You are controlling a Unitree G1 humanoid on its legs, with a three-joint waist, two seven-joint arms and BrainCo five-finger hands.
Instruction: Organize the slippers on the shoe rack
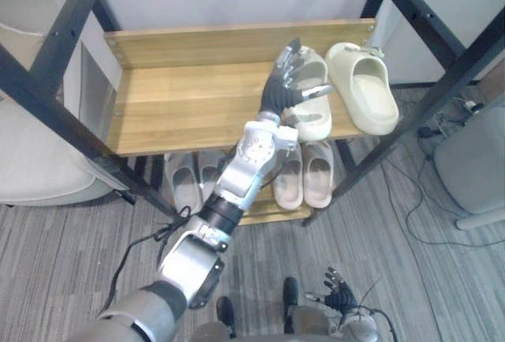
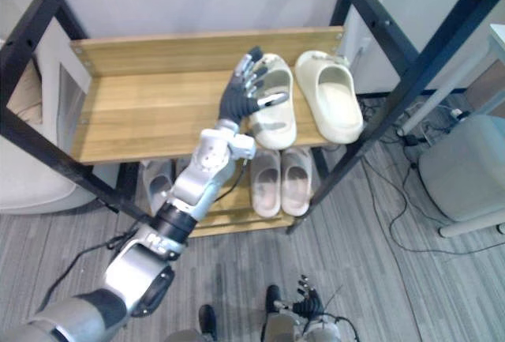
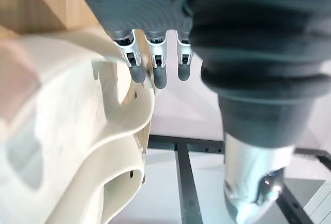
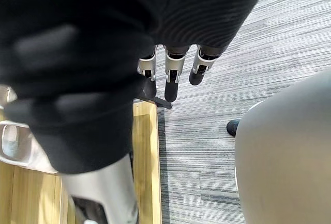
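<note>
Two cream slippers stand side by side at the right end of the rack's wooden upper shelf (image 1: 189, 97). My left hand (image 1: 288, 81) reaches over the left slipper (image 1: 314, 117). Its fingers lie straight along the slipper's left side and the thumb sticks out across the strap, so the hand is open. In the left wrist view the fingertips (image 3: 158, 71) hover at the strap of that slipper (image 3: 62, 146). The right slipper (image 1: 364, 89) lies apart, toe toward the back. My right hand (image 1: 337, 288) hangs low by the floor, fingers (image 4: 173, 79) relaxed and open.
On the lower shelf sit a pinkish pair (image 1: 304, 174) and a pale grey pair (image 1: 189, 182). Black slanted frame posts (image 1: 430, 105) flank the rack. A pale cushioned seat (image 1: 31, 160) is on the left, a grey bin (image 1: 473, 160) and floor cables on the right.
</note>
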